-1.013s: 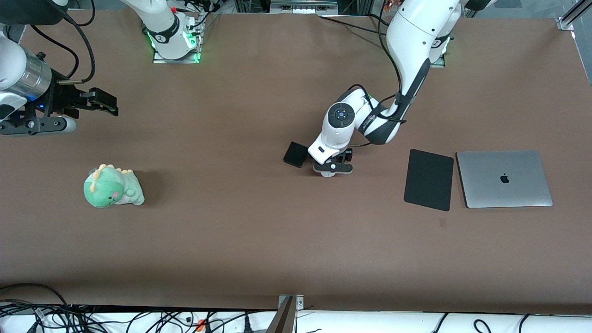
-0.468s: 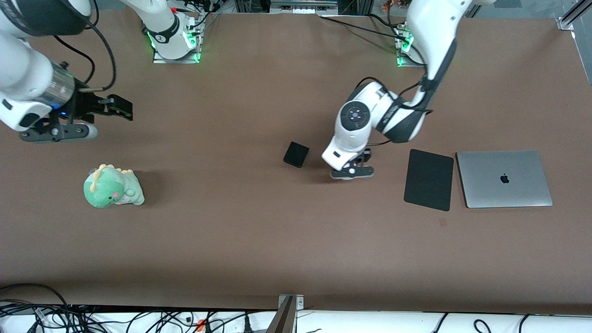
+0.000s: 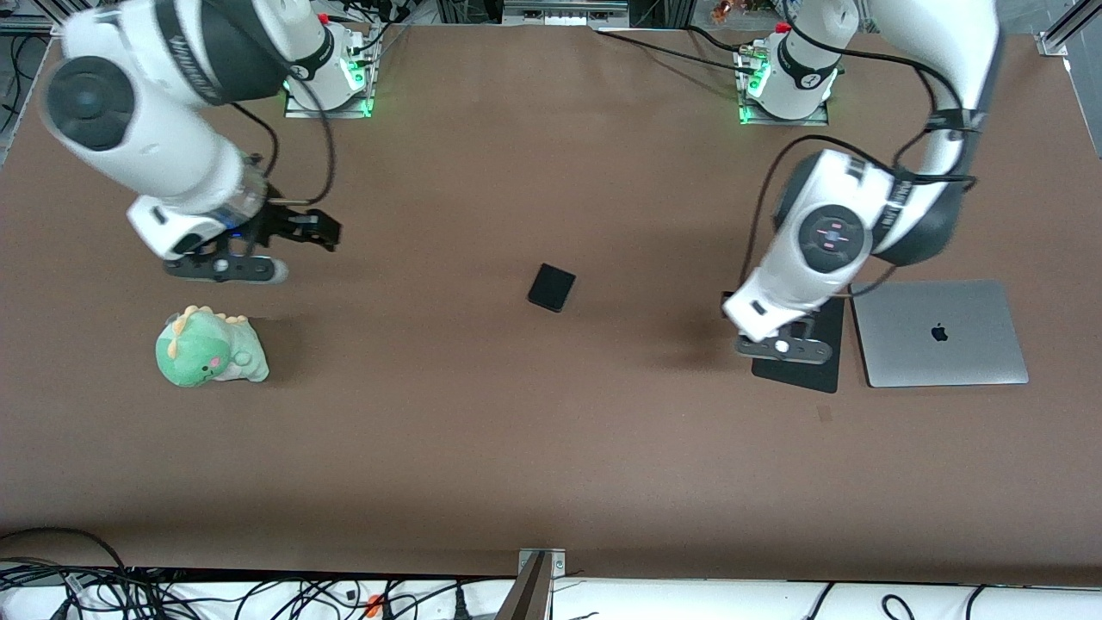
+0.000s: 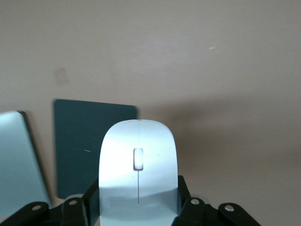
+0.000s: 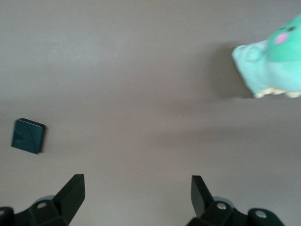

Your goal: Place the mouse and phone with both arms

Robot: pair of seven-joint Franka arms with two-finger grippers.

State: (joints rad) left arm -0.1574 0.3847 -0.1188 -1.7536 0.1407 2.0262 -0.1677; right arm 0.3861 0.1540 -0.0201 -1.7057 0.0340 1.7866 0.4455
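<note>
Currently the left pincer (image 4: 138,207) pinched the mouse (image 4: 138,172) over the mouse pad (image 3: 825,376) near the left-arm edge of the worktop (image 3: 551,448), set-down judged next, while the right pincer (image 5: 136,190), spread, hung toward mid-worktop phone (image 3: 552,287).

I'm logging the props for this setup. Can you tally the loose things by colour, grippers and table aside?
Black: 2, the phone and the mouse pad
White: 1, the mouse, held in the left gripper
Green: 1, the dinosaur plush
Silver: 1, the laptop
Total: 5
</note>
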